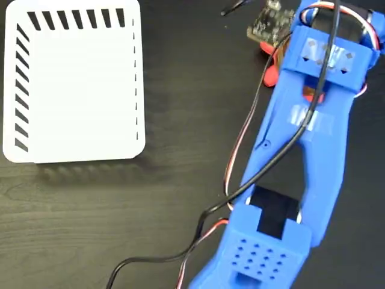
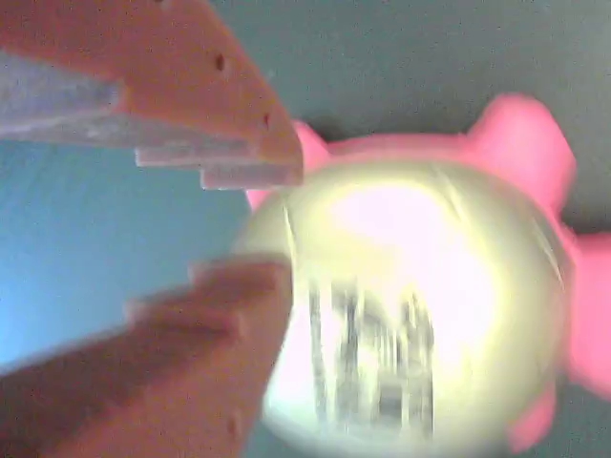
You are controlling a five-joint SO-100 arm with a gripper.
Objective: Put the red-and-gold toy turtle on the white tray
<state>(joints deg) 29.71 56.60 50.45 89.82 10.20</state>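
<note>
Fixed view: blue arm [image 1: 301,150] stretched toward the top right, well right of the white tray [image 1: 72,84]. Wrist view: gripper [image 2: 277,224], jaws parted, poised close over the blurred red-and-gold toy turtle [image 2: 420,305], one finger [image 2: 191,343] overlapping its shell.

The white tray [image 1: 72,84] lies on the dark table [image 1: 120,229], well apart from the blue arm [image 1: 301,156].
</note>
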